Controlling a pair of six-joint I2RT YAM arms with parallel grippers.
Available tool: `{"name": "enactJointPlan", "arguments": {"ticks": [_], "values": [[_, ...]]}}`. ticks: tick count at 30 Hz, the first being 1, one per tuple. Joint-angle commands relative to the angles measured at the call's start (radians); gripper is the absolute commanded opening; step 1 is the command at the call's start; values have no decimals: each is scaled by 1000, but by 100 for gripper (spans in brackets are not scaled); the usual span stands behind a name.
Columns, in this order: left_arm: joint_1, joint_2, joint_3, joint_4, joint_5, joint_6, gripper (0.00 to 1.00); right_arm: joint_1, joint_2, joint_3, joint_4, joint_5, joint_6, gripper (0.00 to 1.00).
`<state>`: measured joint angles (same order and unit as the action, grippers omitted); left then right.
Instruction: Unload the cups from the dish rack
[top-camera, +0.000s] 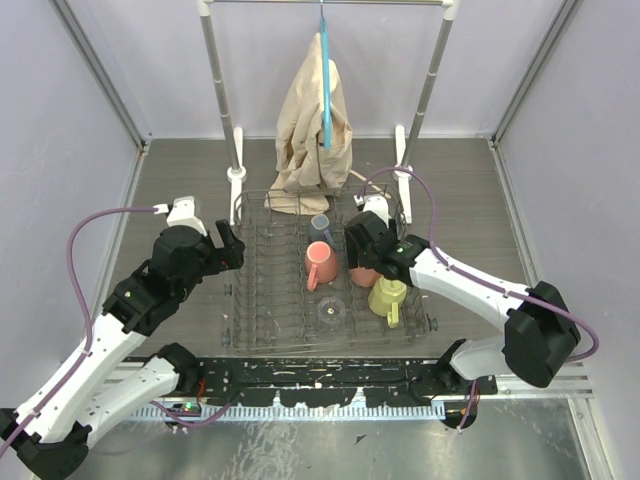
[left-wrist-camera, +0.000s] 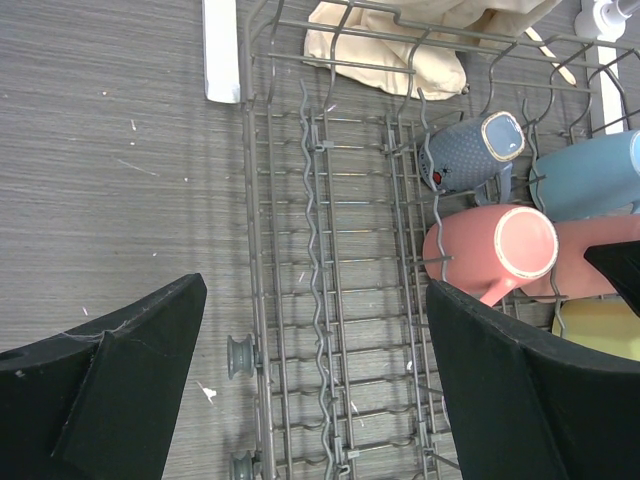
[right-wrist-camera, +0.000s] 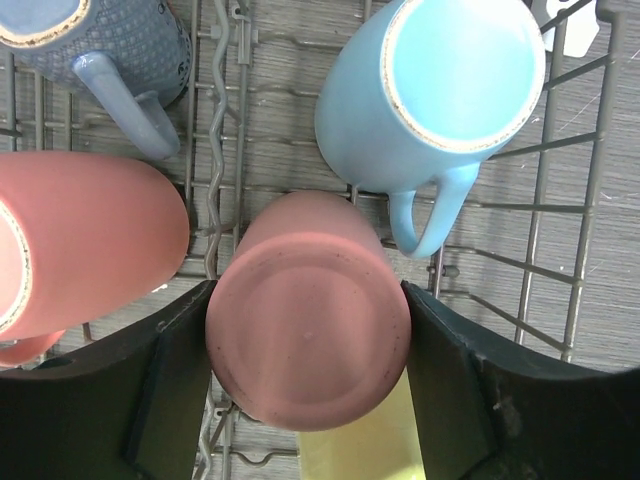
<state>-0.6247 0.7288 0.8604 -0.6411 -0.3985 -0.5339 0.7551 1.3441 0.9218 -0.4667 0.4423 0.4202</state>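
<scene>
The dark wire dish rack (top-camera: 270, 300) lies mid-table. It holds a grey-blue mug (top-camera: 320, 228), a salmon-pink mug (top-camera: 320, 265) on its side, a pale yellow mug (top-camera: 387, 297) and a clear glass (top-camera: 331, 313). My right gripper (top-camera: 360, 250) is over the rack's right part. In the right wrist view my right gripper (right-wrist-camera: 305, 290) is closing on a second salmon-pink mug (right-wrist-camera: 308, 345), its base towards the camera, beside the light blue mug (right-wrist-camera: 440, 80). My left gripper (left-wrist-camera: 315, 290) is open and empty over the rack's left edge (left-wrist-camera: 255, 250).
A silver clothes rail with beige cloth (top-camera: 315, 120) stands behind the rack, its white feet (top-camera: 236, 180) at the rack's back corners. Grey walls close in both sides. A black rail (top-camera: 330, 375) runs along the near edge.
</scene>
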Motion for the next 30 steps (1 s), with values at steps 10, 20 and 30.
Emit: {"name": "enactJointPlan", "arguments": {"ticks": [10, 20, 30], "values": [[-4, -25, -11, 7, -7, -22, 98, 2, -86, 33, -5, 35, 3, 1], [-4, -35, -4, 10, -29, -72, 98, 3, -337, 159, -39, -36, -3, 1], [-3, -179, -79, 253, 224, -112, 98, 3, -580, 24, 259, -288, 82, 0]]}}
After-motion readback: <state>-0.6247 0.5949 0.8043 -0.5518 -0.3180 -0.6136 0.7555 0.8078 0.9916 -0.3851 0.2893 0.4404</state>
